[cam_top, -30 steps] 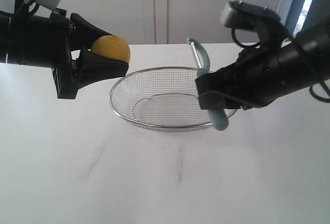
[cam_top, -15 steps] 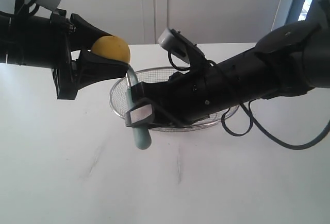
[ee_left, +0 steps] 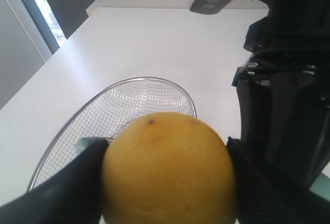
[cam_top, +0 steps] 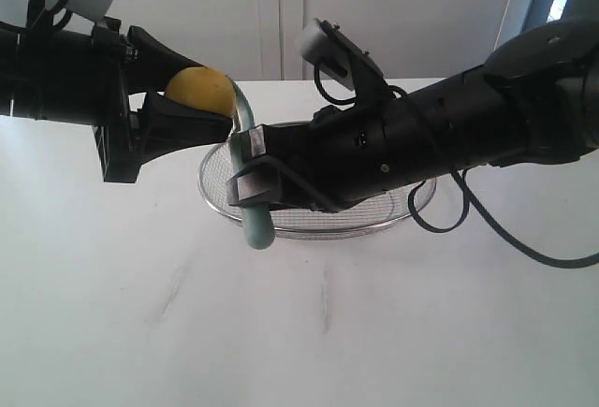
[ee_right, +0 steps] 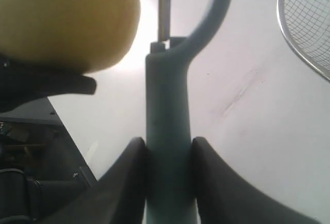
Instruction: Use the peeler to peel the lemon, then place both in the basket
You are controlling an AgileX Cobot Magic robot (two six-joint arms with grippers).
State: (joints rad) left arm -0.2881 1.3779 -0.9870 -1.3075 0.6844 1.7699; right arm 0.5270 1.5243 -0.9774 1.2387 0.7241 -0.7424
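My left gripper (cam_top: 201,108) is shut on the yellow lemon (cam_top: 200,90), holding it in the air left of the basket; the lemon (ee_left: 167,168) fills the left wrist view between the black fingers (ee_left: 69,193). My right gripper (cam_top: 251,168) has reached across the basket and is shut on the teal handle of the peeler (cam_top: 253,210). The peeler's blade head (cam_top: 241,106) stands right against the lemon. In the right wrist view the peeler (ee_right: 167,126) sits between both pads, its blade rod next to the lemon (ee_right: 67,20). The wire-mesh basket (cam_top: 412,203) lies on the table behind the right arm.
The white table (cam_top: 318,332) stretches in front of both arms. The basket's rim (ee_left: 149,80) shows beyond the lemon in the left wrist view, with the black right arm (ee_left: 289,95) beside it. A white wall stands behind the table.
The right arm swung left across the basket with the peeler, then rose, bringing the blade head up against the lemon. The left gripper and lemon stayed still.
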